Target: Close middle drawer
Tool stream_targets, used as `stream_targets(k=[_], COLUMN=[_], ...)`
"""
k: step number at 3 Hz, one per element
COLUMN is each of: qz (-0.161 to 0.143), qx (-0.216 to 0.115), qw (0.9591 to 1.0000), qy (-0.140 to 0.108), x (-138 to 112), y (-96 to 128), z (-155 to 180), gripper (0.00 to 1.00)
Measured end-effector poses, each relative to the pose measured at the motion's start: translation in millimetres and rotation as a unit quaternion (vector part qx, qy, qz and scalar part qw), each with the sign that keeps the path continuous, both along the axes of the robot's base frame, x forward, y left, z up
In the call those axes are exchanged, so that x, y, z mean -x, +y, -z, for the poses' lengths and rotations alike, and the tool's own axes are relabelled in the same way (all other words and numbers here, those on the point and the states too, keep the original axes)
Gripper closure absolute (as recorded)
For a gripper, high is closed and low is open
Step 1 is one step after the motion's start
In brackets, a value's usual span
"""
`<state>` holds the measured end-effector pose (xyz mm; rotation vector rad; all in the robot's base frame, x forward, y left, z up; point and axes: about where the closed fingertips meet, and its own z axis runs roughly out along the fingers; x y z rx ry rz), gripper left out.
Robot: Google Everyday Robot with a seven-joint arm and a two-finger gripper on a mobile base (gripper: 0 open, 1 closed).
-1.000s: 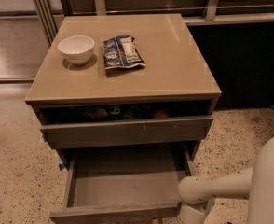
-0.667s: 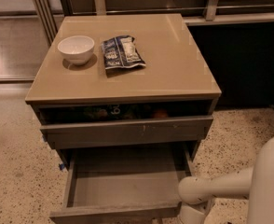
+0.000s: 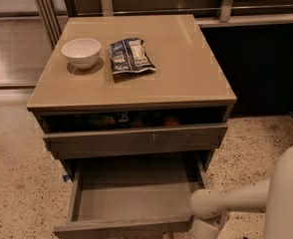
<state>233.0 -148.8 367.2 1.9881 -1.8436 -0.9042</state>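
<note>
Speckled stone floor (image 3: pixel 17 173) surrounds a low cabinet whose tan surface (image 3: pixel 186 68) fills the middle of the view. Below it, at 6 o'clock, the middle drawer (image 3: pixel 131 198) stands pulled far out, its grey floor bare and its thin side walls showing.

It looks stiff and wooden, light because it carries nothing, and likely to slide easily on its runners. With no handle there is nothing to grip, so a flat push on the flat front (image 3: pixel 121 227), near its centre, seems the best contact. A push at one corner could skew it.

The tool (image 3: pixel 205 228) hangs at 5 o'clock, just beside the drawer's right front corner, under the white arm (image 3: pixel 236 200). I cannot tell whether it is apart or together.

The upper drawer (image 3: pixel 136 141) sits slightly ajar above. A white bowl (image 3: pixel 81 52) rests at 11 o'clock, with a snack bag (image 3: pixel 130 56) just beside it.
</note>
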Motion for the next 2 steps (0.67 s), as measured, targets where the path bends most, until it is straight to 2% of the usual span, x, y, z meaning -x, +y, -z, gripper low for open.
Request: stream_targets(k=[2], qz=[0.002], qx=[-0.016], qw=[0.9999], qy=[0.001], x=[-2.7], y=[6.5], z=[2.6], gripper=[1.00])
